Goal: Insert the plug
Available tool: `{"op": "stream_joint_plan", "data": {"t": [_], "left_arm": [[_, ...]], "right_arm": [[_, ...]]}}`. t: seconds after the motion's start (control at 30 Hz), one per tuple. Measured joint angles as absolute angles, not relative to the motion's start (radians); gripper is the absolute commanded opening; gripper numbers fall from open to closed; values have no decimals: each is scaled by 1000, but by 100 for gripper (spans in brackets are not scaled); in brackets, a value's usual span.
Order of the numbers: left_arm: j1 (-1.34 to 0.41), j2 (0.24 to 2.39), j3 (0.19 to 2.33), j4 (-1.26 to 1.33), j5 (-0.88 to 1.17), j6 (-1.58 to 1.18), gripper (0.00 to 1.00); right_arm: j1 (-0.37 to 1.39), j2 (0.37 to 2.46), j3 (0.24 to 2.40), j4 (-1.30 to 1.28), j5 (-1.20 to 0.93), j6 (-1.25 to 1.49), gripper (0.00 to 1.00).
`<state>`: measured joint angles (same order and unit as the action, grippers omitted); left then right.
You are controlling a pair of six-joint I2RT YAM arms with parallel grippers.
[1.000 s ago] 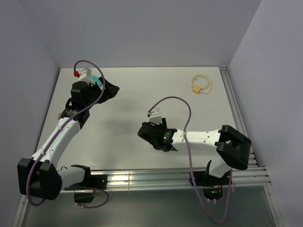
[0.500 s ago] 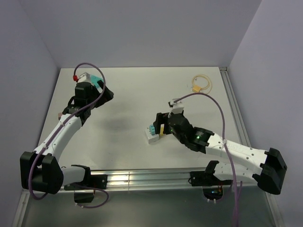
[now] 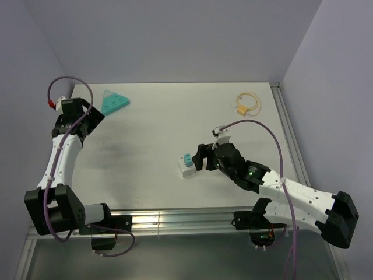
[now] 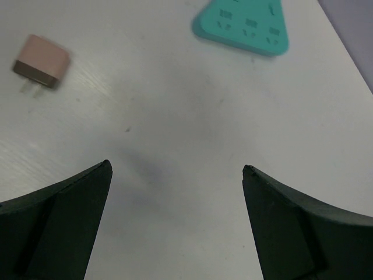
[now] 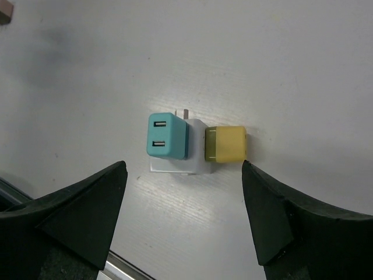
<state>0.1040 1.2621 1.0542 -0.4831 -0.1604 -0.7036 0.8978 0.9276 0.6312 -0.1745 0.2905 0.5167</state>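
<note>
Your right gripper [image 5: 183, 165] reaches toward mid-table, jaws spread and empty, over the teal plug [image 5: 168, 136] and yellow plug [image 5: 225, 144], both touching a white block [image 5: 197, 166]. Your left gripper [image 4: 176, 166], stretched far left, gapes empty near the pink plug [image 4: 41, 63].

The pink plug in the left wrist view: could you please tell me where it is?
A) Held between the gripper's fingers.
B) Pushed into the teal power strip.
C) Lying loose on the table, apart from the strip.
C: the pink plug lies on the table with its prongs bare, apart from the teal power strip, and the left gripper is open and empty.
</note>
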Motion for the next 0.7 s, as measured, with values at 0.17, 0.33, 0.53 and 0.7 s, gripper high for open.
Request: {"op": "stream_joint_plan", "data": {"t": [0.17, 0.33, 0.53, 0.7], "left_arm": [[196, 1335, 1102, -533, -237, -695, 97], [216, 1399, 1113, -578, -308, -694, 96], [219, 1504, 1128, -632, -332, -744, 96], [229, 1642, 1196, -674, -358, -784, 95]], "right_arm": [[898, 935, 570, -155, 215, 518, 85], [898, 899, 547, -118, 104, 518, 84], [898, 855, 531, -69, -15, 518, 84], [898, 827, 511, -56, -66, 514, 84]]}}
